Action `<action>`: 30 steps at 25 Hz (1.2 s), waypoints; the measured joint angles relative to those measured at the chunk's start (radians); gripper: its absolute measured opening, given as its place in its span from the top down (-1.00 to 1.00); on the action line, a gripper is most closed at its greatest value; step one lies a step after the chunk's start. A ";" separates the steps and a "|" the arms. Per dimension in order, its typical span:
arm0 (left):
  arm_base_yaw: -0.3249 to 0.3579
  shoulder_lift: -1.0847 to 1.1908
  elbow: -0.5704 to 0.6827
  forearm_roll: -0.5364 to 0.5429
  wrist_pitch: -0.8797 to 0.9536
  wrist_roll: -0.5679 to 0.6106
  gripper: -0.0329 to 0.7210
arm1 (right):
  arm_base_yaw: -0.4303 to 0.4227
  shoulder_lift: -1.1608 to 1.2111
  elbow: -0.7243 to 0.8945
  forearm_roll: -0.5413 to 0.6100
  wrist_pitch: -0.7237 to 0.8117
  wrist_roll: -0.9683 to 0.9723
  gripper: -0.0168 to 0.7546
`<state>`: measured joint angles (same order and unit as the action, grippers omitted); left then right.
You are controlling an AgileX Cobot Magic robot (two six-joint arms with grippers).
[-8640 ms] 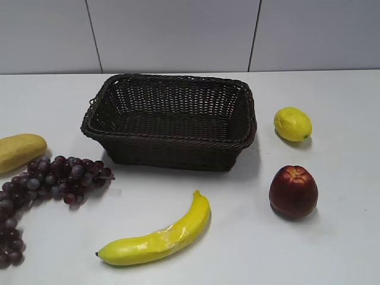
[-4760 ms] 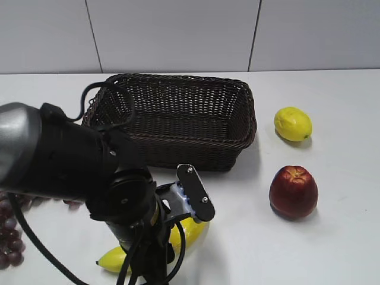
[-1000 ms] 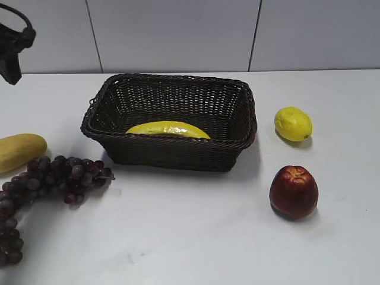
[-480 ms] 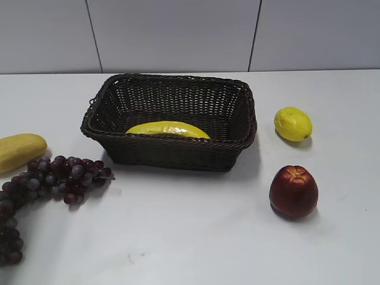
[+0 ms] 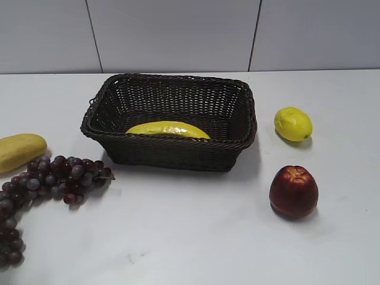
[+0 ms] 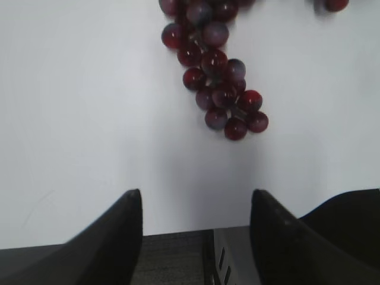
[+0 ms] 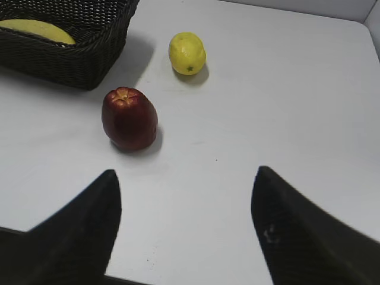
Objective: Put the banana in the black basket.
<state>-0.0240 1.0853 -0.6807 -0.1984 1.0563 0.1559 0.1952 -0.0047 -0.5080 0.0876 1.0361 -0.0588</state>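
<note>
The bright yellow banana (image 5: 168, 129) lies inside the black woven basket (image 5: 172, 151), along its near wall; only its upper curve shows over the rim. In the right wrist view the banana (image 7: 37, 29) and a corner of the basket (image 7: 89, 56) show at the top left. Neither arm is in the exterior view. My left gripper (image 6: 196, 199) is open and empty over bare table near the grapes. My right gripper (image 7: 185, 178) is open and empty over bare table, short of the apple.
A bunch of dark red grapes (image 5: 56, 175) and a stubby pale-yellow fruit (image 5: 18, 150) lie left of the basket; the grapes (image 6: 219, 89) show in the left wrist view. A lemon (image 5: 292, 123) and a red apple (image 5: 293, 191) lie to the right.
One second ago a dark part of the left arm showed at the exterior view's top left corner; it has left the view. The banana, basket and other fruit have not moved.
</note>
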 joint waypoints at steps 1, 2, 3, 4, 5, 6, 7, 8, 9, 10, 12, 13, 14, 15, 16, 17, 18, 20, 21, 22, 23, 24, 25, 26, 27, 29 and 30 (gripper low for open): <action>0.000 -0.025 0.027 -0.005 -0.009 0.000 -0.58 | 0.000 0.000 0.000 0.000 0.000 0.000 -0.39; 0.000 -0.056 0.058 -0.010 -0.019 0.000 -0.58 | 0.000 0.000 0.000 0.000 0.000 0.000 -0.39; 0.000 -0.088 0.088 -0.016 -0.027 0.000 -0.58 | 0.000 0.000 0.000 0.000 0.000 0.000 -0.39; 0.000 -0.120 0.117 -0.023 -0.030 0.000 -0.58 | 0.000 0.000 0.000 0.000 0.000 0.000 -0.39; 0.000 -0.148 0.140 -0.032 -0.031 0.000 -0.58 | 0.000 0.000 0.000 0.000 0.000 0.000 -0.39; 0.000 -0.182 0.159 -0.038 -0.027 0.000 -0.58 | 0.000 0.000 0.000 0.000 0.000 0.000 -0.39; 0.000 -0.217 0.169 -0.041 -0.024 -0.001 -0.58 | 0.000 0.000 0.000 0.000 0.000 0.000 -0.39; 0.000 -0.247 0.171 -0.043 -0.024 -0.001 -0.58 | 0.000 0.000 0.000 0.000 0.000 0.000 -0.39; 0.000 -0.285 0.172 -0.044 -0.025 -0.001 -0.58 | 0.000 0.000 0.000 0.000 0.000 0.000 -0.39; 0.000 -0.326 0.172 -0.046 -0.027 -0.001 -0.58 | 0.000 0.000 0.000 0.000 0.000 0.000 -0.39; 0.000 -0.406 0.172 -0.046 -0.027 -0.001 -0.58 | 0.000 0.000 0.000 0.000 0.000 0.000 -0.39; 0.000 -0.453 0.172 -0.046 -0.027 -0.001 -0.58 | 0.000 0.000 0.000 0.000 0.000 0.000 -0.39; 0.000 -0.501 0.172 -0.046 -0.027 -0.001 -0.58 | 0.000 0.000 0.000 0.000 0.000 0.000 -0.39; 0.000 -0.551 0.172 -0.043 -0.026 -0.001 -0.58 | 0.000 0.000 0.000 0.000 0.000 0.000 -0.39; 0.000 -0.595 0.172 -0.036 -0.026 -0.001 -0.58 | 0.000 0.000 0.000 0.000 0.000 0.000 -0.39; 0.000 -0.647 0.172 -0.029 -0.025 0.000 -0.58 | 0.000 0.000 0.000 0.000 0.000 0.000 -0.39; 0.000 -0.697 0.172 -0.019 -0.024 0.004 -0.58 | 0.000 0.000 0.000 0.000 0.000 0.000 -0.39; 0.000 -0.783 0.172 -0.004 -0.024 0.006 -0.58 | 0.000 0.000 0.000 0.000 0.000 0.000 -0.39; 0.000 -0.827 0.172 0.002 -0.023 0.007 -0.58 | 0.000 0.000 0.000 0.000 0.000 0.000 -0.39; 0.000 -0.867 0.172 0.006 -0.022 0.007 -0.58 | 0.000 0.000 0.000 0.000 0.000 0.000 -0.39; 0.000 -0.898 0.172 0.011 -0.022 0.007 -0.58 | 0.000 0.000 0.000 0.000 0.000 0.000 -0.39; 0.000 -0.933 0.172 0.013 -0.022 0.008 -0.58 | 0.000 0.000 0.000 0.000 0.000 0.000 -0.39; 0.000 -0.963 0.174 0.015 -0.021 0.008 -0.58 | 0.000 0.000 0.000 0.000 0.000 0.000 -0.39; 0.000 -0.985 0.176 0.019 -0.021 0.008 -0.58 | 0.000 0.000 0.000 0.000 0.000 0.000 -0.39; 0.000 -1.007 0.178 0.019 -0.021 0.008 -0.58 | 0.000 0.000 0.000 0.000 0.000 0.000 -0.39; 0.000 -1.037 0.179 0.020 -0.021 0.008 -0.58 | 0.000 0.000 0.000 0.000 0.000 0.000 -0.39; 0.000 -1.047 0.179 0.022 -0.021 0.008 -0.58 | 0.000 0.000 0.000 0.000 0.000 0.000 -0.39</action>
<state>-0.0240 0.0387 -0.5020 -0.1766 1.0354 0.1640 0.1952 -0.0047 -0.5080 0.0876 1.0361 -0.0588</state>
